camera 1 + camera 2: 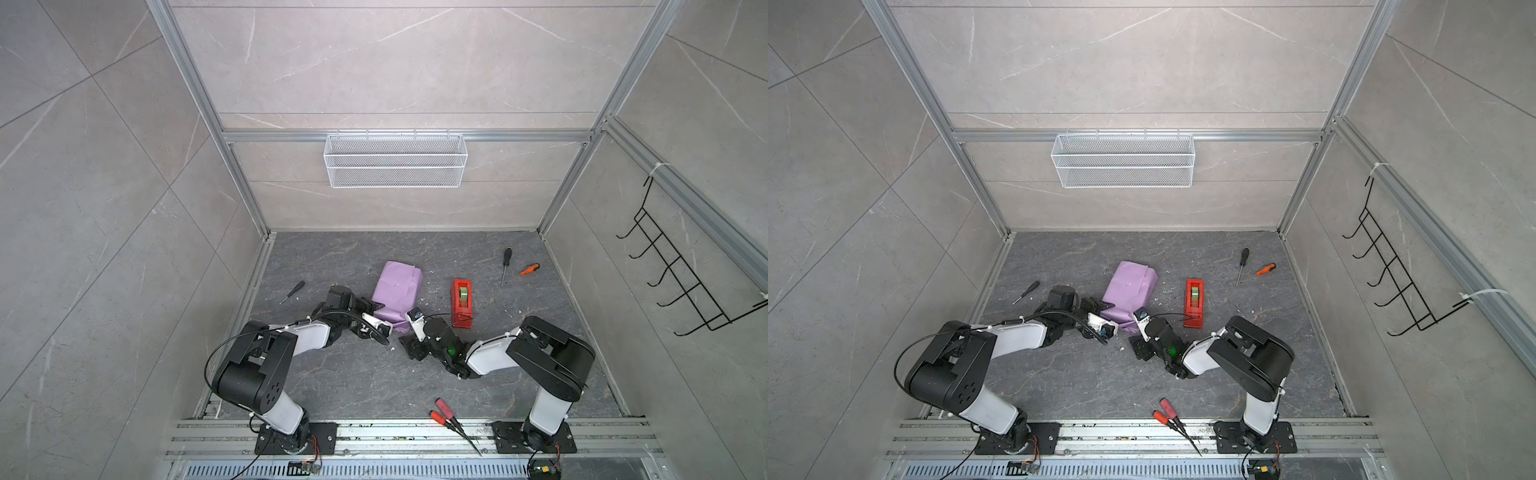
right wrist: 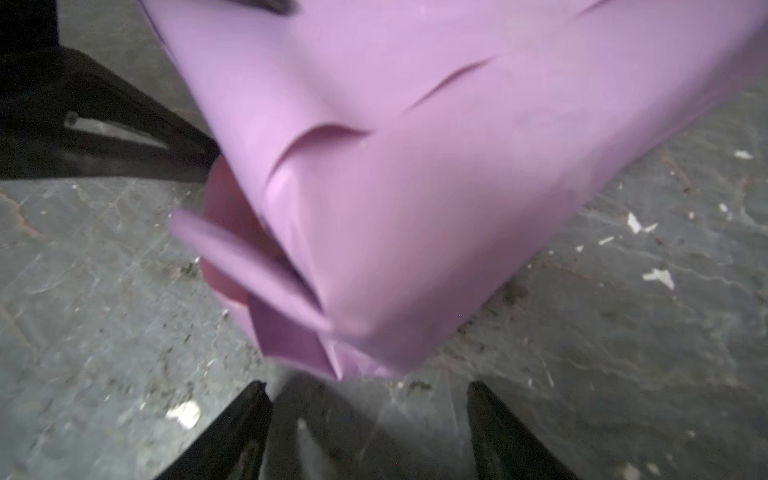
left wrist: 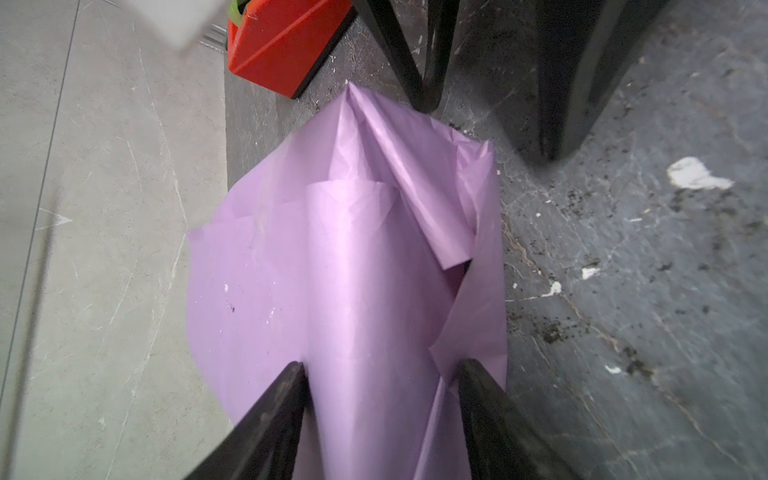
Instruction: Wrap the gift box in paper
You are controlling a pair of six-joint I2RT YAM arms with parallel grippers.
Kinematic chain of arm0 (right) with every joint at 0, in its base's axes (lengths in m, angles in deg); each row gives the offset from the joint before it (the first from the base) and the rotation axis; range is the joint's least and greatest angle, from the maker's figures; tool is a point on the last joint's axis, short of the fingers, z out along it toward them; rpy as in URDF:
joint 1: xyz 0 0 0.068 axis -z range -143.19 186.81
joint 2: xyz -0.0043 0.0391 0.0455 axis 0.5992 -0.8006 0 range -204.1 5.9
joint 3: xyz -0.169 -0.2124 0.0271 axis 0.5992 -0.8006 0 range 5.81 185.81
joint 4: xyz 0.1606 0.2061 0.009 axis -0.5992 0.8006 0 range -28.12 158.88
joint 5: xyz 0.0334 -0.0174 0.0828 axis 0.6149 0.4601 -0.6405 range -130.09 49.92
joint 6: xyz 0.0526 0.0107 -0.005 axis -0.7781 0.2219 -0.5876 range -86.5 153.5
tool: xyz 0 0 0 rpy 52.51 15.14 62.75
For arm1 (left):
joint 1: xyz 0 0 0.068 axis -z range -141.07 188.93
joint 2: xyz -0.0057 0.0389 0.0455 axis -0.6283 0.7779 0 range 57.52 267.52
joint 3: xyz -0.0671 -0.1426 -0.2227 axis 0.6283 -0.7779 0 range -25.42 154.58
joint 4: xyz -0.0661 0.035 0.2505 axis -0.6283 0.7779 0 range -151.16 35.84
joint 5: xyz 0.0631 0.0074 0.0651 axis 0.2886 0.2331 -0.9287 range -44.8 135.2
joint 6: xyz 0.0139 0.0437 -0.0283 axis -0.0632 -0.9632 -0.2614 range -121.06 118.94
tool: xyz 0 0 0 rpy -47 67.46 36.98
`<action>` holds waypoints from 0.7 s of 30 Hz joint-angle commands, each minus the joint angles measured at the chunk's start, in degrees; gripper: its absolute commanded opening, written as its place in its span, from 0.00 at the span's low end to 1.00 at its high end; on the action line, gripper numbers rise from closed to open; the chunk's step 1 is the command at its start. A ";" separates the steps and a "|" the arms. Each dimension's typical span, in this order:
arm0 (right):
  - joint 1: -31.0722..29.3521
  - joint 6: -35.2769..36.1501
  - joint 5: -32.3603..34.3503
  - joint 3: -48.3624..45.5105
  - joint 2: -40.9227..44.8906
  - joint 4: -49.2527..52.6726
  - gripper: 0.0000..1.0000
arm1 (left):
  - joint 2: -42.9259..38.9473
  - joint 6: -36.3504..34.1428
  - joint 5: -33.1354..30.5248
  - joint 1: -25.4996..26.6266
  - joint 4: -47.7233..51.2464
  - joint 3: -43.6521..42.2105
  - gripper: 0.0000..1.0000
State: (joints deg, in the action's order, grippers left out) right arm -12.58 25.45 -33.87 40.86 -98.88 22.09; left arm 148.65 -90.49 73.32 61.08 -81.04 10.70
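Paper (image 1: 397, 291) bundled on the table (image 1: 353, 374) beside the tape dispenser (image 1: 461, 300); the gift box is hidden, probably inside.
Your left gripper (image 3: 382, 365) clamps one end of the bundle; hold firm and bring the right gripper (image 2: 368, 384), jaws apart and empty, onto the loose folded corner. The right wrist view shows that corner; both top views show the dispenser close by.

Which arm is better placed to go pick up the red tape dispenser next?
Right. The right gripper has open, empty jaws and sits nearer the tape dispenser; the left gripper is holding the paper.
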 commanded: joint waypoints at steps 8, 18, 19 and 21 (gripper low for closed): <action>0.52 -4.24 3.04 4.19 -4.91 -10.15 0.73 | 1.82 4.71 -1.05 0.00 5.71 0.45 0.61; 1.92 -8.36 2.15 3.81 -4.66 -11.21 0.65 | 3.51 6.28 0.90 -0.87 9.97 3.43 0.71; 1.91 -8.55 1.98 3.80 -4.72 -11.27 0.65 | 3.76 6.73 0.80 -0.86 9.80 3.67 0.72; 1.92 -8.84 1.96 3.89 -4.65 -11.12 0.64 | 4.20 7.57 0.46 -0.84 9.51 4.32 0.72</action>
State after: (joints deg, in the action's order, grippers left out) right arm -10.83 18.39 -31.77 43.44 -102.88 12.28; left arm 150.75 -86.03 74.28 60.62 -77.17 14.46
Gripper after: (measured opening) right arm 0.645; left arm 0.715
